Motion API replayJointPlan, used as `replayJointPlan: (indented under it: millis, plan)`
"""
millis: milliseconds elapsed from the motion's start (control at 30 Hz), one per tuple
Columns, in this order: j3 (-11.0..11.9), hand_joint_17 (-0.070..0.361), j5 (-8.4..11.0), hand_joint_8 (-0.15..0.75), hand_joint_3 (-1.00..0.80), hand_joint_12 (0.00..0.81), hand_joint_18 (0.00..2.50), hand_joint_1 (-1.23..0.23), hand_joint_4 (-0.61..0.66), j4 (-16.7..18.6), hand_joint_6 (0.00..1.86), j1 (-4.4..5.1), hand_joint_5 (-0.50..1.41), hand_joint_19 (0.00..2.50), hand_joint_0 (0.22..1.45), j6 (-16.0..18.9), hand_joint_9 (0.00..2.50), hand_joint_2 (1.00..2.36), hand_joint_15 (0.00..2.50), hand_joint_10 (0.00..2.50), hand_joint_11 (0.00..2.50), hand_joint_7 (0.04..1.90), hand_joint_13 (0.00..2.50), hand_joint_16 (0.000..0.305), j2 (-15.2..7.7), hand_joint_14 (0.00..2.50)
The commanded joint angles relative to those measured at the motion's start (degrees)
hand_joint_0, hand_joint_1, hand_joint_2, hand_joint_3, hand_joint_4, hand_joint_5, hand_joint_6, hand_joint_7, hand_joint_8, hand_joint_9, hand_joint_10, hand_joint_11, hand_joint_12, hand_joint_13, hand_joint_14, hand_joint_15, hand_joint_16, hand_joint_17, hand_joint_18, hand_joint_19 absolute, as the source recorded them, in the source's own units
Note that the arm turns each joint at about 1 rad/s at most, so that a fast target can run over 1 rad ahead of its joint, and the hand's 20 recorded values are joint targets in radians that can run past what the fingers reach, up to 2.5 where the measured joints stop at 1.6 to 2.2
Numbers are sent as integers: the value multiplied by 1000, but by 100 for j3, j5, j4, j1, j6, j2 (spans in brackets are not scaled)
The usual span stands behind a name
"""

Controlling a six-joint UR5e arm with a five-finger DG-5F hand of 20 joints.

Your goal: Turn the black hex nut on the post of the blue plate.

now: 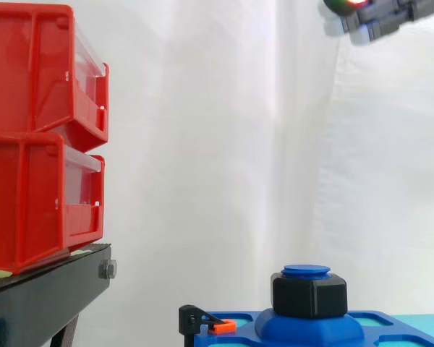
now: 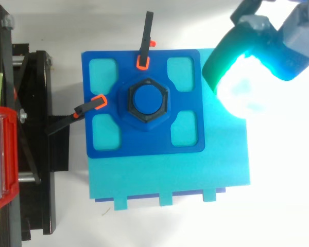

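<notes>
Black hex nut [image 1: 309, 296] down on the post [image 2: 148, 99] at the middle of the blue plate [image 2: 144, 144], seated on the plate's raised round hub, with the post's flat blue cap just proud of its top. From above, a black hexagon close around that cap.

Around the hub, four rounded turquoise windows in the plate, one toward each corner. Plate flat on a larger turquoise base [image 2: 170, 175], with bare base along the lower side and the right side of the top view. Two black clamps with orange tips on the plate's rim: one [image 2: 146, 41] at the upper edge, one [image 2: 74, 114] at the left edge, its handle angled out toward the black stand [image 1: 43, 296].

Robot hand [image 1: 380, 18] high in the side view's upper right corner, well above the nut and off to its right. Apart from the nut in the top view too [image 2: 298, 38] — beyond the plate's upper right corner, with a bright cyan and green glow washing over the base's right side. Open or closed: cannot tell in either view.

Further out, two red bins [image 1: 43, 137] stacked on the black stand at the left, well apart from the nut. White curtain [image 1: 224, 144] behind, white tabletop [image 2: 283, 211] under the base.
</notes>
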Motion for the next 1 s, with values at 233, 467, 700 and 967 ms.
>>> replayJointPlan:
  millis: [233,467,700,967]
  plan:
    - [-954,143,111,303,-500,433,321,-598,290,87,503,-58,-205,117,503,1594,347,1000,0,0,0,1008,331,64,29,0]
    - [-954,141,304,303,-500,422,333,-596,272,-72,503,-67,-210,149,505,2455,402,1000,9,0,0,925,367,63,29,2]
    - [-945,140,322,301,-500,414,372,-590,257,-72,503,-58,-211,181,497,2402,432,1000,32,0,0,893,419,62,29,1]
    - [-945,141,322,278,-500,417,253,-564,212,-72,502,-58,-219,140,493,2393,348,1000,0,0,0,775,277,63,29,0]
